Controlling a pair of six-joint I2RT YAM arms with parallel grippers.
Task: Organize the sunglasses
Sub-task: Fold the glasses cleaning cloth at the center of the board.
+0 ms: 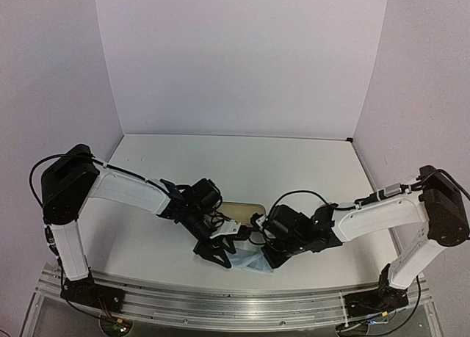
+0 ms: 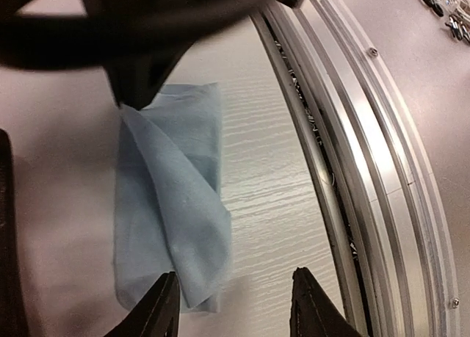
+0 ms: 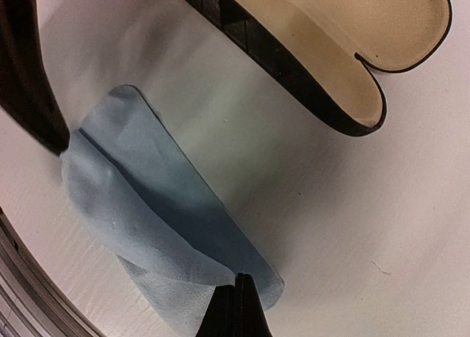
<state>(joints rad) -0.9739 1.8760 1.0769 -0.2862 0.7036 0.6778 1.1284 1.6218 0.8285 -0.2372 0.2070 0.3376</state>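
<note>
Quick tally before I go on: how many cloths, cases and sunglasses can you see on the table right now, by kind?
light-blue cloth: 1, pinched in the right gripper
open case: 1, black outside, cream lining
sunglasses: 0 clearly in view in any camera
Total: 2

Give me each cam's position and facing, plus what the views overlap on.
Top external: above and behind the bases, looking down at the table; left arm and right arm show, meeting near the open case.
Left wrist: on the left arm, facing down at the blue cloth and edge rail; left gripper shows, open.
Right wrist: on the right arm, facing down at blue cloth and open case; right gripper shows, shut on the blue cloth.
Shared: both wrist views see the blue cloth.
</note>
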